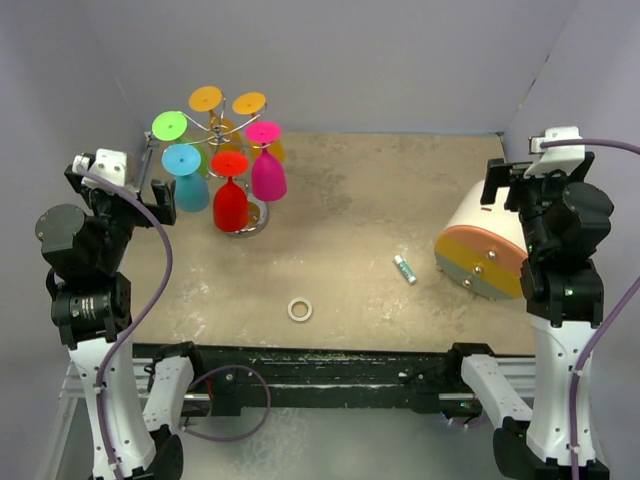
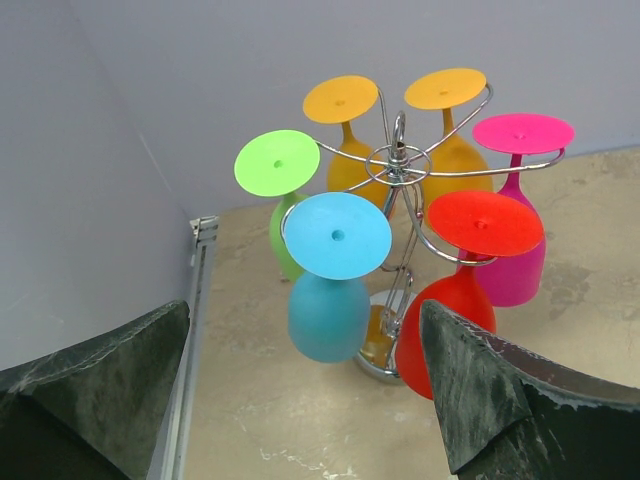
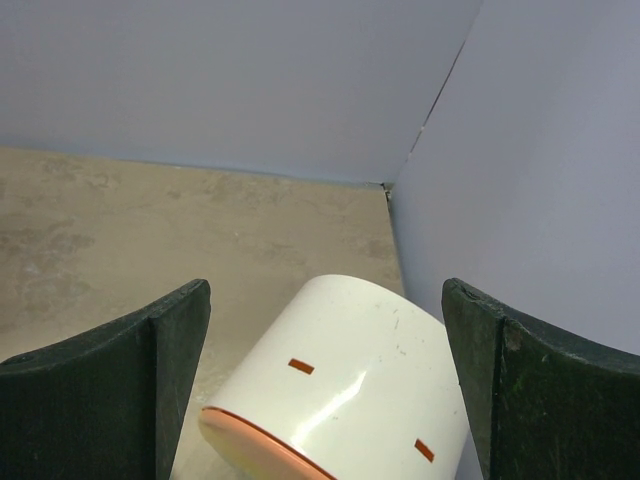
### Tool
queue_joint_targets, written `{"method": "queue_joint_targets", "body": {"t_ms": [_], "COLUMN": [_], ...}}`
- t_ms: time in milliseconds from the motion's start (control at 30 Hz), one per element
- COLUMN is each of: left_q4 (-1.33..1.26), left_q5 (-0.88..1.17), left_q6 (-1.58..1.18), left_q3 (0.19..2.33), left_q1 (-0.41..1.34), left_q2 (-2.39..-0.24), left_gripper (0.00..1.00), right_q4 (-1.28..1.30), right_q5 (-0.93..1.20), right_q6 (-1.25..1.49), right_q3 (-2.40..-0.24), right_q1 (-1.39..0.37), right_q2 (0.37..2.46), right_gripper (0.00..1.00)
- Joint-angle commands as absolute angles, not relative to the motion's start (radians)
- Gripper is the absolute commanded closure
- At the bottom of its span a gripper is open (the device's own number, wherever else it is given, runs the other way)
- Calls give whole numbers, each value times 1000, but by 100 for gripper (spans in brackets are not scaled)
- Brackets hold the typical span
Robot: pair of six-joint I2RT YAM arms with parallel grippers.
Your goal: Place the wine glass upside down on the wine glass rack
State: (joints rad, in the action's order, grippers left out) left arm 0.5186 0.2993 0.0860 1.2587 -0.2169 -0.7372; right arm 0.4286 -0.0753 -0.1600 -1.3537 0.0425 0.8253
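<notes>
**Rack loaded, both grippers empty**

Wine glass rack (image 2: pixel 376 368) is standing in the upper left of the top view, with its round base on the table (image 1: pixel 380 200). Six glasses are hanging on it bowl-down: two orange, green, blue glass (image 2: pixel 338 235), red glass (image 2: pixel 485 222) and pink. Left gripper (image 2: pixel 305 312) is hovering just left of the rack, fingers spread wide with nothing between them. Right gripper (image 3: pixel 325 300) is also gaping wide, over a white cylinder (image 3: pixel 370 350) at the right edge; contact is hard to judge. Tape ring (image 1: pixel 300 310) and small tube (image 1: pixel 404 268) are lying lower centre, well apart from the rack
</notes>
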Motion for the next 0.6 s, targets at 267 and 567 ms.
{"method": "queue_joint_targets", "body": {"t_ms": [267, 567], "left_q4": [497, 496], "left_q5": [328, 376], "left_q6": [67, 118], "left_q3": [1278, 1270], "left_q1": [-230, -235], "left_q2": [-720, -723], "left_gripper": [1, 1], "right_q4": [430, 446], "right_q5": [-16, -18], "right_q6": [-155, -162], "right_q3": [-1400, -1411], "right_q1": [59, 65], "right_q2": [812, 814], "right_gripper": [0, 0]}}
